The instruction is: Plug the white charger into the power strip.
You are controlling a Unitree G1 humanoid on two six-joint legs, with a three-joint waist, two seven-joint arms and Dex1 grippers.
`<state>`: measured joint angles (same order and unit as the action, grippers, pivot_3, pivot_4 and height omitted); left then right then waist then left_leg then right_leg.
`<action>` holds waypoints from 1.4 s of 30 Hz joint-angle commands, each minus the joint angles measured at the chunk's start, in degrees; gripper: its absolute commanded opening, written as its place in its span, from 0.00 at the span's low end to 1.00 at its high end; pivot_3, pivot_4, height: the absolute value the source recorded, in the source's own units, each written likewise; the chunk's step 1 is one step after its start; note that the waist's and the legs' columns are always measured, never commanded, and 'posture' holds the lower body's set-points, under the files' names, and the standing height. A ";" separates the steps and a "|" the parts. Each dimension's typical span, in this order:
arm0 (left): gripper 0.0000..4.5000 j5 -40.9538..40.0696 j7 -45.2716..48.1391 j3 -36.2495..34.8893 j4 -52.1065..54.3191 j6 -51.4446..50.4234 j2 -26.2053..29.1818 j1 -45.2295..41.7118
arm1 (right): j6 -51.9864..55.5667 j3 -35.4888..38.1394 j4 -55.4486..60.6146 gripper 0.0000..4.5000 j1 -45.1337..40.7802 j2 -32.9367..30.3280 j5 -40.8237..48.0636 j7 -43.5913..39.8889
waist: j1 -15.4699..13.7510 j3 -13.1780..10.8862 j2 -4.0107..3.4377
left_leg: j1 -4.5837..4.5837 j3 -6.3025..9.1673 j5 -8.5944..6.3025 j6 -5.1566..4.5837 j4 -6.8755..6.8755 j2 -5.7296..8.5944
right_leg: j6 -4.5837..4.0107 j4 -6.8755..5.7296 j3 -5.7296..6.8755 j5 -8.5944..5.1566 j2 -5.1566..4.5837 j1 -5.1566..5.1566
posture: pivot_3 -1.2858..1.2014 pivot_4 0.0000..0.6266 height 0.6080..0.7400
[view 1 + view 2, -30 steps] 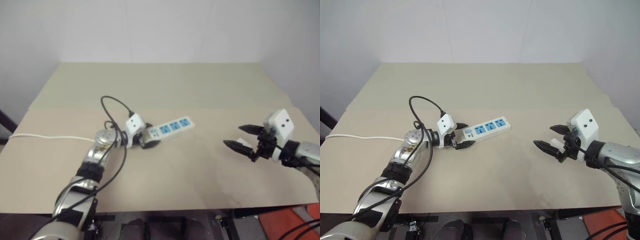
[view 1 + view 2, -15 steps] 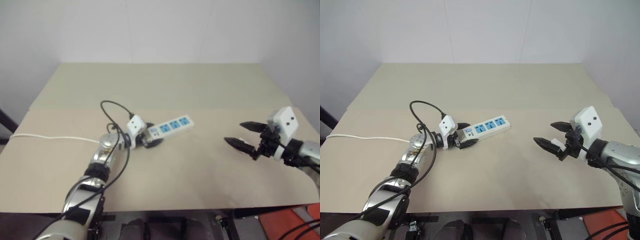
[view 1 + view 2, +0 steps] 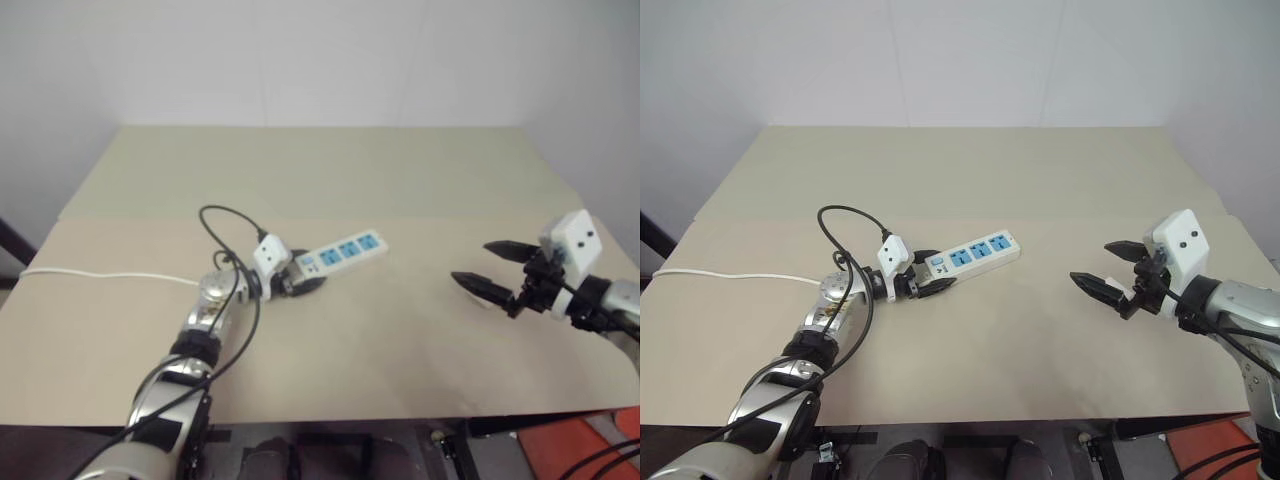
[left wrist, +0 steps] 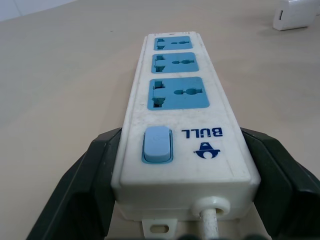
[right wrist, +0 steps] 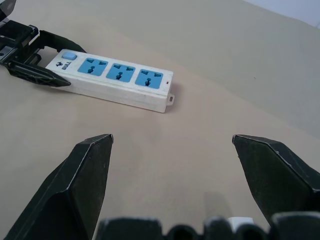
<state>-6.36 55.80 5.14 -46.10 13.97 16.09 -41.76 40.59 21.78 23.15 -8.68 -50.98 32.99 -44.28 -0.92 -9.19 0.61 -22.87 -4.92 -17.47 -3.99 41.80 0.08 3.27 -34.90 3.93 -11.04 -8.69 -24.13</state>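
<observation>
The power strip (image 3: pixel 975 252) lies slantwise near the middle of the tan table, its three blue socket faces up. My left gripper (image 3: pixel 937 270) is shut on its switch end. In the left wrist view both black fingers (image 4: pixel 85 185) press against the strip's (image 4: pixel 185 90) sides, next to the blue switch and the cord outlet. The white charger (image 4: pixel 295 14) lies on the table far to the right of the strip. It sits just under my right gripper (image 3: pixel 1092 261), which hovers open and empty, its tips turned toward the strip (image 5: pixel 120 75).
The strip's thin white cord (image 3: pixel 730 277) runs left across the table (image 3: pixel 970 350) to its left edge. A black cable loop (image 3: pixel 835 215) rises above my left wrist. Bare tabletop separates the strip from my right gripper. A white wall stands behind the table.
My left gripper's fingers, open around the strip's switch end a second ago, have closed onto it, and the left wrist dipped a little. The right gripper has risen a little and stayed open.
</observation>
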 commanded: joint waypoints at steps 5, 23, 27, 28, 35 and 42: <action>0.73 0.97 1.08 0.67 -1.18 0.36 0.13 1.63 | 0.40 2.39 1.47 1.00 -1.48 -0.89 1.40 0.65 | 0.11 0.00 0.00 | 0.00 0.00 0.00 0.00 0.00 0.00 | 0.00 0.00 0.00 0.00 0.00 0.00 | 0.52 0.24 1.00; 0.73 -4.60 15.79 0.94 10.97 -7.90 3.38 -0.01 | -0.20 3.58 -1.17 1.00 -0.89 -2.42 0.70 0.36 | 0.11 0.00 0.01 | -0.07 0.00 0.00 0.00 0.00 0.00 | 0.00 0.01 0.01 0.00 0.00 -0.05 | 0.52 0.24 1.00; 0.73 -3.46 18.33 2.18 10.26 -6.66 3.26 -0.79 | 2.73 3.74 -2.66 1.00 -2.05 -4.71 2.14 -0.26 | 0.09 0.00 0.01 | -0.07 0.00 0.00 0.00 0.00 0.01 | 0.00 0.01 0.01 0.00 0.00 -0.05 | 0.52 0.24 1.00; 0.73 -3.38 18.78 2.38 9.89 -6.20 3.04 -0.93 | 2.87 3.68 -3.11 1.00 -2.38 -5.26 2.14 -0.39 | 0.09 0.00 0.01 | -0.08 0.00 0.00 0.00 0.00 0.01 | 0.00 0.01 0.01 0.00 0.00 -0.05 | 0.52 0.24 1.00; 0.73 -2.83 17.98 2.77 7.68 -3.12 0.45 -1.23 | 4.57 1.33 -5.81 1.00 -4.22 -9.73 -0.34 -0.39 | -0.18 0.00 0.01 | -0.12 0.01 -0.03 -0.04 0.02 0.01 | 0.00 0.04 0.02 0.00 -0.01 -0.06 | 0.52 0.24 1.00; 0.73 0.28 17.92 4.64 4.41 3.64 -0.82 -1.85 | 10.85 -5.53 -11.91 1.00 -11.93 -14.02 -3.21 0.98 | 0.13 -0.01 0.02 | -0.12 0.00 -0.03 -0.06 0.04 0.01 | 0.00 0.03 0.01 0.01 -0.05 -0.08 | 0.52 0.24 1.00</action>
<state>-6.53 73.59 9.23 -41.88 15.16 15.98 -41.82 49.24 16.39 12.00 -18.08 -63.26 30.49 -44.27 -0.79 -9.20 0.63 -22.98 -4.91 -17.51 -4.05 41.85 0.07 3.27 -34.87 3.95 -11.03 -8.74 -24.21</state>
